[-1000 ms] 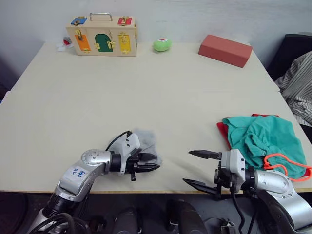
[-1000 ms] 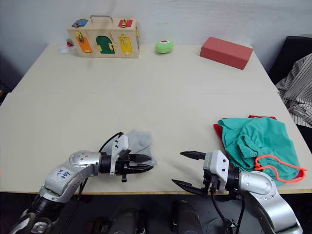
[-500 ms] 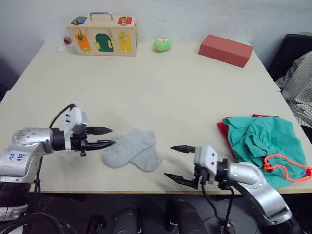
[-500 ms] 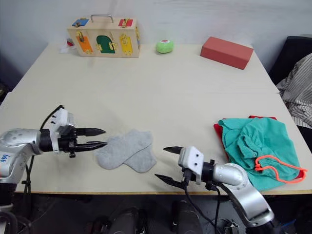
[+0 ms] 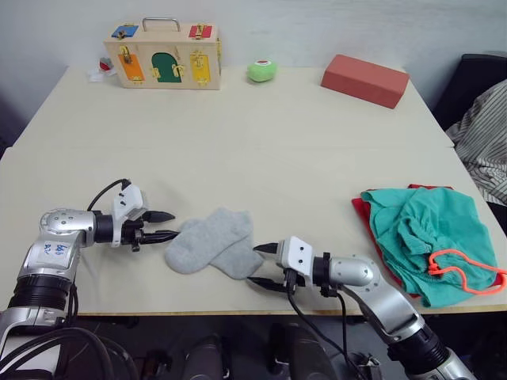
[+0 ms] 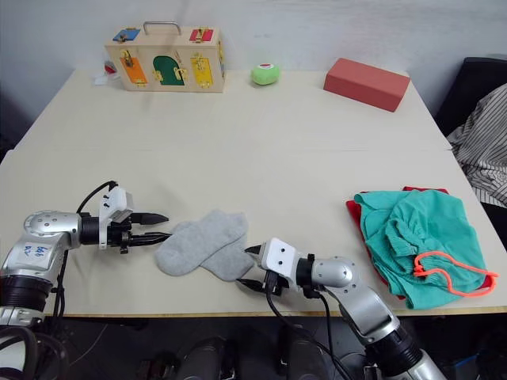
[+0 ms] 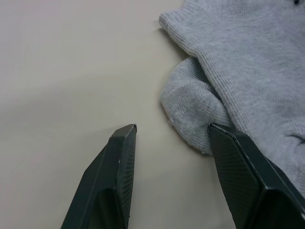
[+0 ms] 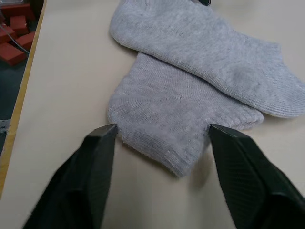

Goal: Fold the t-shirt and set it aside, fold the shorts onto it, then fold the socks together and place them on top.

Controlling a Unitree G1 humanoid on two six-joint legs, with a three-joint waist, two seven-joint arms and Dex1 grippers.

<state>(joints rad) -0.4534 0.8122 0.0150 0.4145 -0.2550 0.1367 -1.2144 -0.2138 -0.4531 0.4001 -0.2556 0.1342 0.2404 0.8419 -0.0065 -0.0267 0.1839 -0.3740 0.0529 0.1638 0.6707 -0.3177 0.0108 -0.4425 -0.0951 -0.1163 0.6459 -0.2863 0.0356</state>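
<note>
The two grey socks (image 5: 212, 241) lie near the table's front edge, one across the other. My left gripper (image 5: 174, 224) is open at their left end, and in the left wrist view one of its fingers (image 7: 238, 162) touches the toe of a sock (image 7: 190, 109). My right gripper (image 5: 253, 265) is open at the front right end, with its jaws either side of the lower sock's edge (image 8: 162, 119). The teal shorts (image 5: 428, 229) with an orange drawstring lie crumpled on the red t-shirt (image 5: 362, 212) at the right edge.
At the back of the table stand a wooden latch box (image 5: 162, 54), a green ball (image 5: 261, 71) and a salmon-red block (image 5: 364, 81). Striped cloth (image 5: 483, 142) hangs beyond the right edge. The table's front edge (image 5: 198, 310) runs nearer to me than both grippers.
The left gripper let go of the socks, drew left, then came back to their left end. The right gripper moved left along the front edge up to the lower sock.
</note>
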